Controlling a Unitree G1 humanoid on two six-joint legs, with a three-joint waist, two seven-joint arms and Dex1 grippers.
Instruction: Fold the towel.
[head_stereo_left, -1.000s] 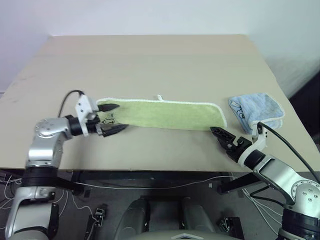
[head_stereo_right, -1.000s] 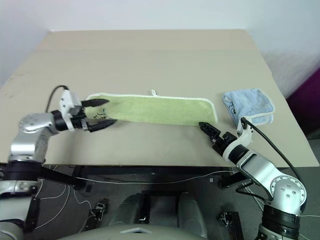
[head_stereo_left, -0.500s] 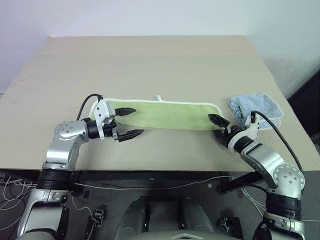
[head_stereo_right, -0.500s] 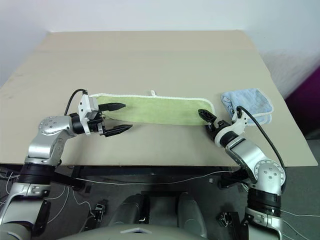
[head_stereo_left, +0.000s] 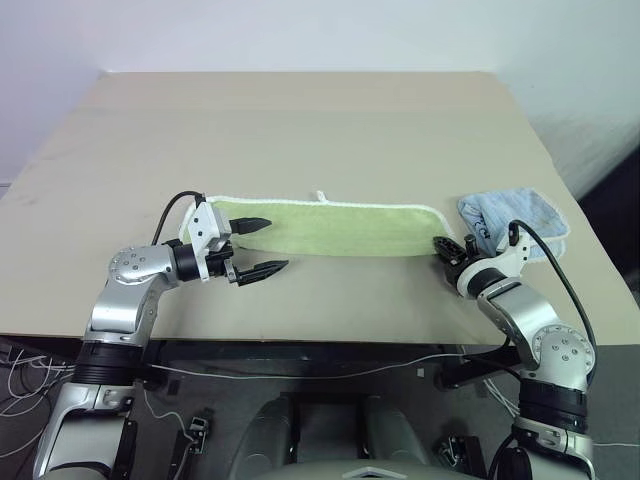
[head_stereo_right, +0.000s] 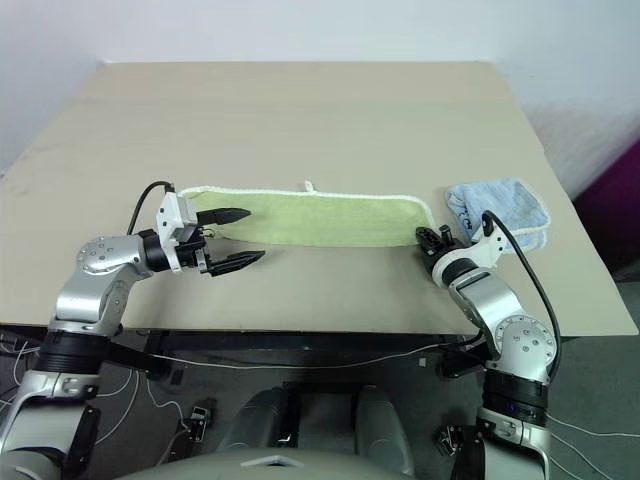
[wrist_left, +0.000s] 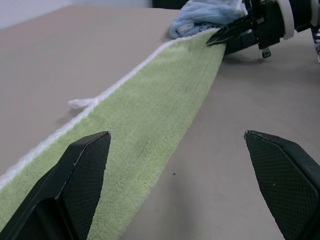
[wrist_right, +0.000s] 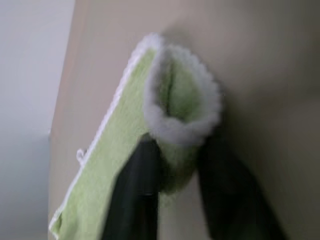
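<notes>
The towel (head_stereo_left: 340, 228) lies as a long light green strip with white edging across the table (head_stereo_left: 300, 130), its small white loop (head_stereo_left: 320, 194) on the far edge. My left gripper (head_stereo_left: 262, 246) is open at the towel's left end, one finger over the cloth and the other over bare table in front of its near edge. At the right end, my right gripper (head_stereo_left: 443, 244) is shut on the towel. In the right wrist view its fingers (wrist_right: 135, 190) pinch the bunched green corner (wrist_right: 182, 107). The left wrist view looks along the towel (wrist_left: 150, 120) to the right gripper (wrist_left: 220, 39).
A smaller light blue towel (head_stereo_left: 515, 215) lies crumpled just right of the green one, close behind my right wrist. The table's near edge (head_stereo_left: 330, 338) runs below both arms. The table's far half is bare wood.
My right gripper moved forward to the towel's right end and shut on its corner. My left gripper shifted a little to the right along the towel's left end and stayed open.
</notes>
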